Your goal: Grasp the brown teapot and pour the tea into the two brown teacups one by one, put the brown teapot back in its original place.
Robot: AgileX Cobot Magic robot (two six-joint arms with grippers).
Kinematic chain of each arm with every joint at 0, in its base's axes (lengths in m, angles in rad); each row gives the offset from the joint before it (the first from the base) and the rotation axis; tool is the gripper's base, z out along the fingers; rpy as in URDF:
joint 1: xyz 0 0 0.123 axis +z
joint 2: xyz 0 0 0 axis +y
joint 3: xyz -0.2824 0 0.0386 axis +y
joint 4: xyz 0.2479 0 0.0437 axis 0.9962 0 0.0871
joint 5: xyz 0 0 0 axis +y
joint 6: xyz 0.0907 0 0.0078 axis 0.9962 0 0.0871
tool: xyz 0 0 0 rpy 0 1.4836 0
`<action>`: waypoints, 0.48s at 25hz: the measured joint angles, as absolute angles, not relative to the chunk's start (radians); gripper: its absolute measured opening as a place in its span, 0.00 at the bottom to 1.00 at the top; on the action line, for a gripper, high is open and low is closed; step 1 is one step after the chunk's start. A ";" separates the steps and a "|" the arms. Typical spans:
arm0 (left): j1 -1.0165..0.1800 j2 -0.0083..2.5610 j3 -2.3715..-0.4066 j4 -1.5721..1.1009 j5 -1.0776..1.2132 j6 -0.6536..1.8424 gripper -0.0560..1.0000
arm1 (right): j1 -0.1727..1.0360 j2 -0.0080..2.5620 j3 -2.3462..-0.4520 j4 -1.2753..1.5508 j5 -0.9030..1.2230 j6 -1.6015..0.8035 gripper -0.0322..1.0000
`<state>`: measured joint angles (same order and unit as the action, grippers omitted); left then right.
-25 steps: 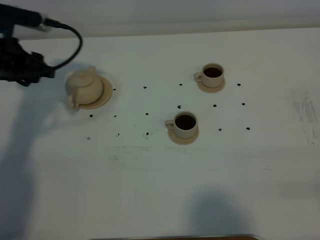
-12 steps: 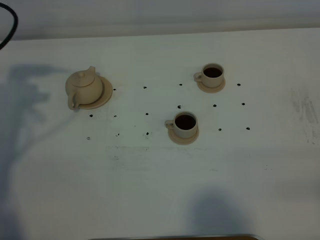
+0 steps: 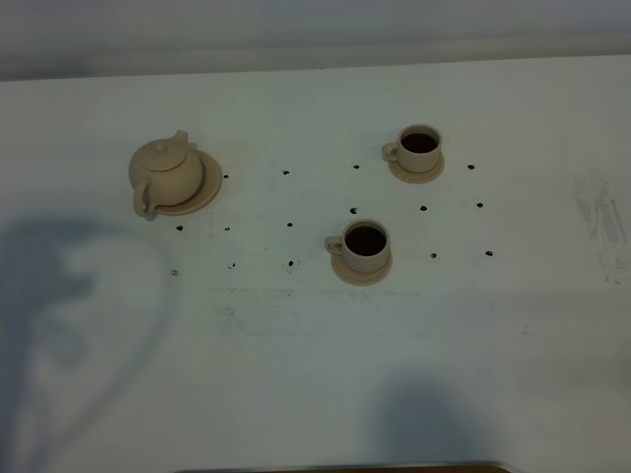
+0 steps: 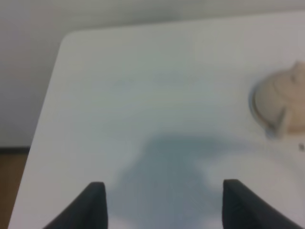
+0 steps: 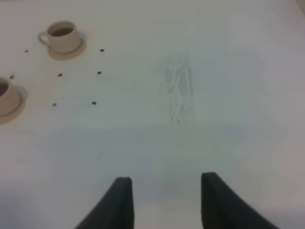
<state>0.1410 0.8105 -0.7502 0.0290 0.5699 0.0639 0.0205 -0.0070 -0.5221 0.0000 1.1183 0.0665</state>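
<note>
The brown teapot (image 3: pixel 166 172) stands upright on its wide saucer (image 3: pixel 204 183), the original place, at the table's left. Both brown teacups hold dark tea on small saucers: one (image 3: pixel 421 146) at the back right, one (image 3: pixel 366 241) nearer the middle. Neither gripper shows in the high view. In the left wrist view my left gripper (image 4: pixel 164 206) is open over bare table, well away from the blurred teapot (image 4: pixel 281 102). My right gripper (image 5: pixel 167 202) is open too, empty, far from the back cup (image 5: pixel 62 36) and the nearer cup (image 5: pixel 5 95).
Small black dots (image 3: pixel 290 224) mark the white table between teapot and cups. A scuffed patch (image 3: pixel 603 225) lies at the right. The table's left edge and corner (image 4: pixel 64 40) show in the left wrist view. The arm's shadow (image 3: pixel 49 296) covers the front left.
My left arm, beside the teapot a second ago, has drawn back out of the high view. Its shadow has slid toward the front left. Teapot and cups have not moved.
</note>
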 joint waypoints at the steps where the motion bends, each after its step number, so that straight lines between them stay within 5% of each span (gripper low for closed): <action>1: 0.141 0.761 -0.736 0.029 0.610 0.064 0.51 | 0.020 -0.007 -0.522 0.000 1.118 0.066 0.37; 12: 0.141 0.352 -0.698 -0.051 1.069 0.141 0.49 | 0.020 -0.007 -0.522 0.000 1.118 0.066 0.37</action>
